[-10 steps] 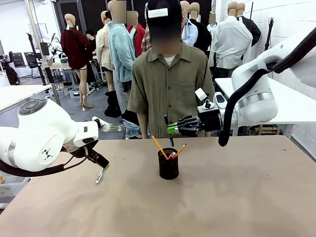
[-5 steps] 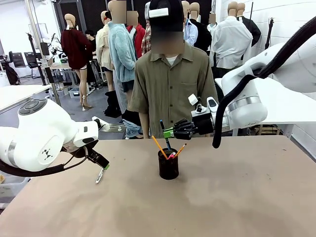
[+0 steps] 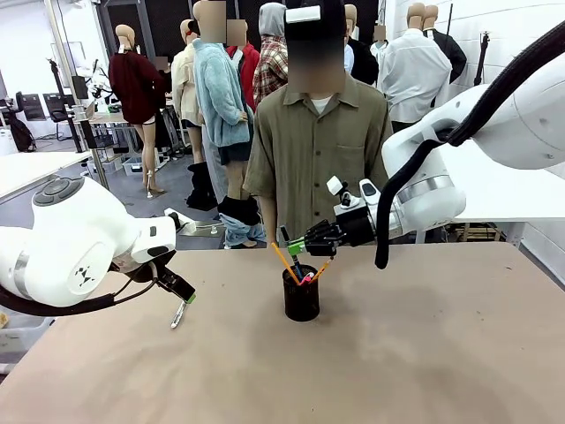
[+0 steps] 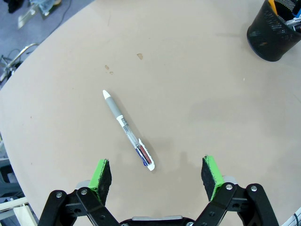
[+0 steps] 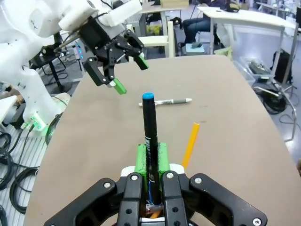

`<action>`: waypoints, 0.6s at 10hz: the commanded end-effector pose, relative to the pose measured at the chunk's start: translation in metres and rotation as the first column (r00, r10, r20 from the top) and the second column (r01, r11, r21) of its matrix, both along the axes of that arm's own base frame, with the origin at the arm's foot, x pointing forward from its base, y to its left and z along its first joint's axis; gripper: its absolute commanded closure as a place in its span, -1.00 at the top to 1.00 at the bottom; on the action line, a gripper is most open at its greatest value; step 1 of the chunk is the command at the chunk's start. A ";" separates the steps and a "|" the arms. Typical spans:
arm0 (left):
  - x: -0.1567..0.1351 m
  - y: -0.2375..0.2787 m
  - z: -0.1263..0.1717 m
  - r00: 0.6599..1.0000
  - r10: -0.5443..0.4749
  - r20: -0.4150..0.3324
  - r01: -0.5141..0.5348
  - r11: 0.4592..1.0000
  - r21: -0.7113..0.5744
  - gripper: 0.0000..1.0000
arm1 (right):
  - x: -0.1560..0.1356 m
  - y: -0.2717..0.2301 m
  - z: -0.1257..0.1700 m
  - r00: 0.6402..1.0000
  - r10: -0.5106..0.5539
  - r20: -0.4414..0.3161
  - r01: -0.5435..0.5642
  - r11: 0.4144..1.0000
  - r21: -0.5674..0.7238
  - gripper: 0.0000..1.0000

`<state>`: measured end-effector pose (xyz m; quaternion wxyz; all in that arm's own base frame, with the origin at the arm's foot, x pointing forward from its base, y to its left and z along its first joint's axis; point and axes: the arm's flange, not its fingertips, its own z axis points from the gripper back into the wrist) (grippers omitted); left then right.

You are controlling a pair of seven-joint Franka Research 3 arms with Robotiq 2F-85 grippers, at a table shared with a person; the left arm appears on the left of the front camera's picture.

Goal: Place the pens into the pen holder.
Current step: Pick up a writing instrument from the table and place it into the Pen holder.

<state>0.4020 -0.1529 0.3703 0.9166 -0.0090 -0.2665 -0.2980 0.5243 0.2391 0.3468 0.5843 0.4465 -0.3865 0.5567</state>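
The right gripper point(image 3: 298, 246) was clamped tight on the dark pen point(image 5: 149, 136), green pads pinching the barrel low down. The pen stood nearly upright, its blue tip at the top. The barrel carried pale print, too small to read. In the front view, that gripper hung right above the pen holder point(image 3: 301, 296), with the dark pen's lower end at the mouth of the cup. The black mesh holder stood near the middle of the brown table point(image 3: 424, 353). It already had an orange pencil point(image 3: 284, 262) leaning out to one side and a shorter orange one on the other.

Over on the other side, the left gripper point(image 4: 156, 174) was spread wide and held nothing. It hovered well above the level of the silvery-white pen point(image 4: 127, 132), which lay flat on the table well apart from the holder. That pen had a grey grip, a clear body and a white tip, with no lettering that could be made out. A person point(image 3: 318, 150) in an olive shirt stood at the far edge of the table, behind the holder.
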 end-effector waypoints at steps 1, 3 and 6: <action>0.000 0.002 0.001 1.000 0.004 0.001 -0.004 1.000 -0.004 1.00 | 0.012 0.009 -0.002 1.000 0.001 -0.023 -0.002 0.999 -0.047 -1.00; 0.000 0.002 0.001 1.000 0.004 0.001 -0.004 1.000 -0.004 1.00 | 0.017 0.015 -0.008 0.999 0.017 -0.038 -0.020 0.997 -0.072 -1.00; 0.000 0.002 0.001 1.000 0.004 0.001 -0.004 1.000 -0.004 1.00 | 0.019 0.017 -0.015 0.999 0.027 -0.040 -0.031 0.994 -0.104 -0.68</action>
